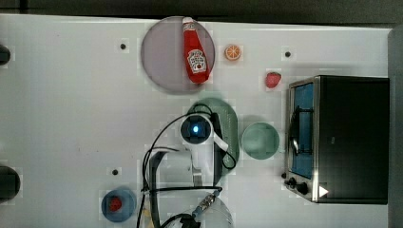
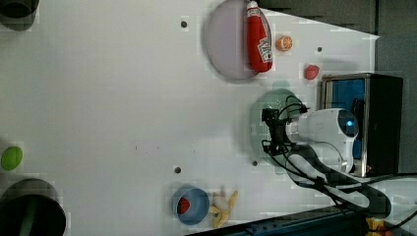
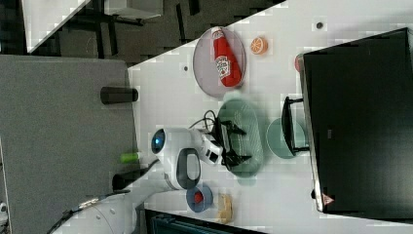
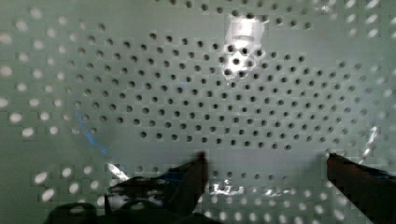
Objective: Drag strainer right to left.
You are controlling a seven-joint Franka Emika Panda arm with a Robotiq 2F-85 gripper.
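Note:
The strainer (image 1: 229,124) is a pale mint-green oval colander lying mid-table, between the grey plate and the robot's base in the top view. My gripper (image 2: 269,131) reaches down into its basin. The left view shows the two dark fingers spread over the strainer (image 2: 257,123), and so does the right view, with the gripper (image 3: 234,144) above the strainer (image 3: 247,127). In the wrist view the holed basin of the strainer (image 4: 187,93) is very close. The gripper (image 4: 267,161) is open, its fingertips apart with nothing between them.
A plain green bowl (image 1: 259,140) sits just to the top view's right of the strainer, next to a toaster oven (image 1: 351,137). A ketchup bottle (image 1: 196,52) lies on a grey plate (image 1: 159,52). An orange slice (image 1: 233,52), a strawberry (image 1: 273,80) and a blue bowl (image 1: 117,204) stand around.

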